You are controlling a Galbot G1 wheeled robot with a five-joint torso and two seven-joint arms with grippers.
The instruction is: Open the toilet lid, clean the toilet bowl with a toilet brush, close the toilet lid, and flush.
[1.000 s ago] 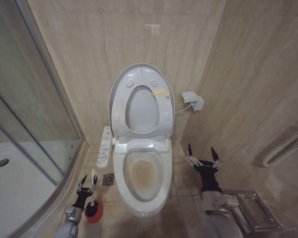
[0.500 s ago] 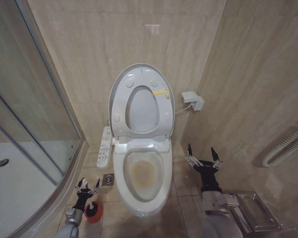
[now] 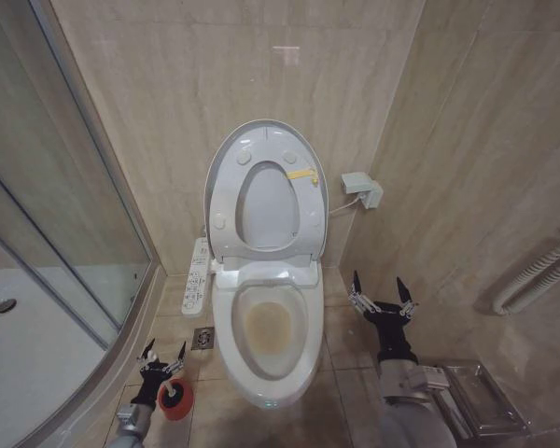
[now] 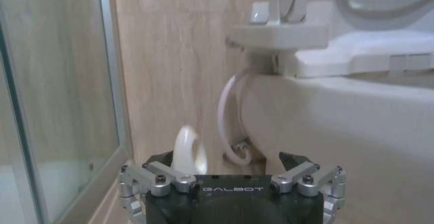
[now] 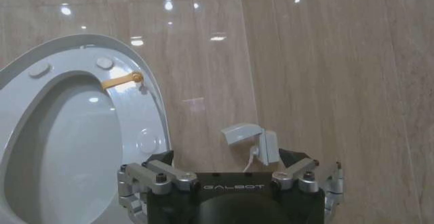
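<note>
With the toilet lid point(image 3: 266, 140) raised upright against the tiled wall and the ring-shaped seat point(image 3: 231, 201) with its yellow sticker point(image 3: 302, 174) lifted against it, the toilet bowl point(image 3: 310, 322) stands open, its white side control panel point(image 3: 196, 275) on the robot's left. Low on that side, the left gripper point(image 3: 163, 353) hangs just above the toilet brush point(image 3: 173, 395) — its fingers spread apart and holding nothing. The brush stands in its small round red holder point(image 3: 179, 405) on the floor tiles, just beside the bowl's base and close to the glass shower screen point(image 3: 65, 205). From the left wrist camera, the white top of the brush handle point(image 4: 188, 150) rises between the open fingers, nearer one of them, with the bowl's side and a white hose point(image 4: 227, 127) behind. The right gripper point(image 3: 381, 291) waits to the right of the bowl, near the wall — fingers wide apart, empty. A white wall box point(image 3: 362, 188) sits beside the lid.
</note>
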